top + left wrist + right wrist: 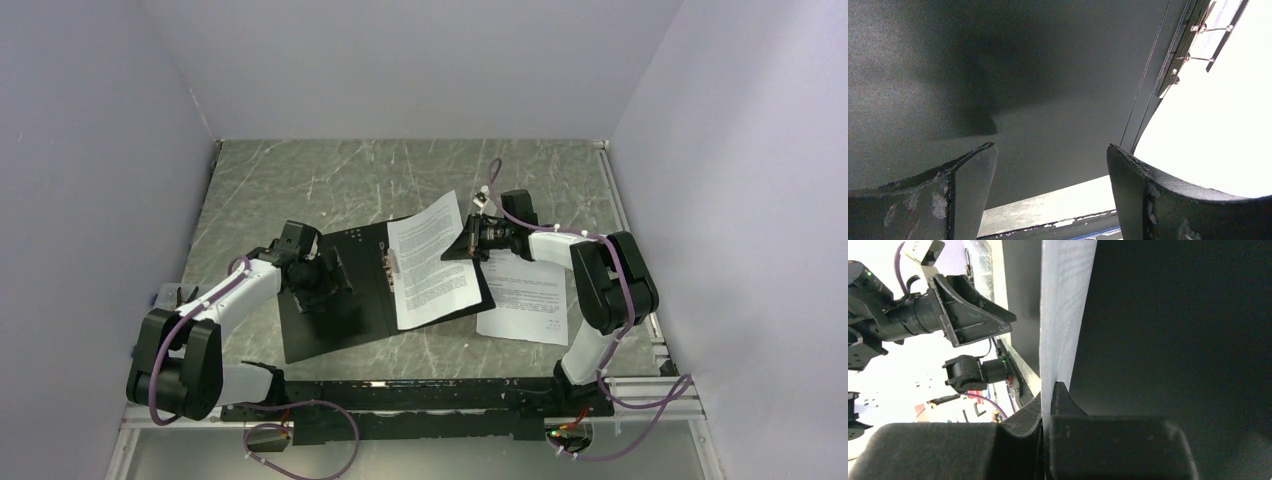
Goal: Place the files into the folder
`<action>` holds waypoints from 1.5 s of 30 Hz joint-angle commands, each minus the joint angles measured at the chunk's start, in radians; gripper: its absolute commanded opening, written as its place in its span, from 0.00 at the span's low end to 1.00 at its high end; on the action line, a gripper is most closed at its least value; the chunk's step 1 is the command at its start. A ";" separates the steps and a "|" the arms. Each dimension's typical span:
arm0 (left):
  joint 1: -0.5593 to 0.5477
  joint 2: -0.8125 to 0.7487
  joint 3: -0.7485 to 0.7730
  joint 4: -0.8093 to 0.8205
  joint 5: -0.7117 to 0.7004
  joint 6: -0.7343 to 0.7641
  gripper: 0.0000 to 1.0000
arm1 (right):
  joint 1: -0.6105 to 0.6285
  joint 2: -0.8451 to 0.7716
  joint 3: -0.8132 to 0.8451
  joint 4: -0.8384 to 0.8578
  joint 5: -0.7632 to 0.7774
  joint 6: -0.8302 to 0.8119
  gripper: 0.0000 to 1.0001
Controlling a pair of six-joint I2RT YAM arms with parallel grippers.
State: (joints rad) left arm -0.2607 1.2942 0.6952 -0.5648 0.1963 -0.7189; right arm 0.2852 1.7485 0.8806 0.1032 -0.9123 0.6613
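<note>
White sheet (432, 262) pinched by right fingers (1020, 437), over the open folder (335, 335); left fingers (968, 185) spread; second sheet (525, 300) unfiled, centre-right.

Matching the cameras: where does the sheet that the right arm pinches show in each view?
Top external: the sheet centre, on the open folder.
Left wrist: white glare, right side.
Right wrist: edge-on strip, centre, between the fingers.
Shared landmark: the folder's black inside.
</note>
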 commanded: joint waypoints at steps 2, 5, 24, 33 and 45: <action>0.006 0.007 0.010 0.006 0.021 0.011 0.86 | 0.005 0.007 0.007 -0.007 0.012 -0.041 0.00; 0.006 0.007 0.005 0.009 0.023 0.012 0.86 | 0.004 0.012 0.031 -0.043 0.017 -0.067 0.00; 0.006 0.025 -0.001 0.023 0.046 0.021 0.85 | 0.049 0.082 0.203 -0.263 0.119 -0.199 0.00; 0.006 0.025 -0.002 0.026 0.049 0.020 0.85 | 0.051 0.081 0.227 -0.329 0.203 -0.235 0.00; 0.006 0.022 -0.002 0.023 0.051 0.021 0.84 | 0.052 0.075 0.233 -0.357 0.258 -0.242 0.00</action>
State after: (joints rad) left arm -0.2600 1.3193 0.6949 -0.5571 0.2314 -0.7174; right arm 0.3344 1.8374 1.0798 -0.2466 -0.6781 0.4389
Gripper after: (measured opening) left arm 0.846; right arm 0.011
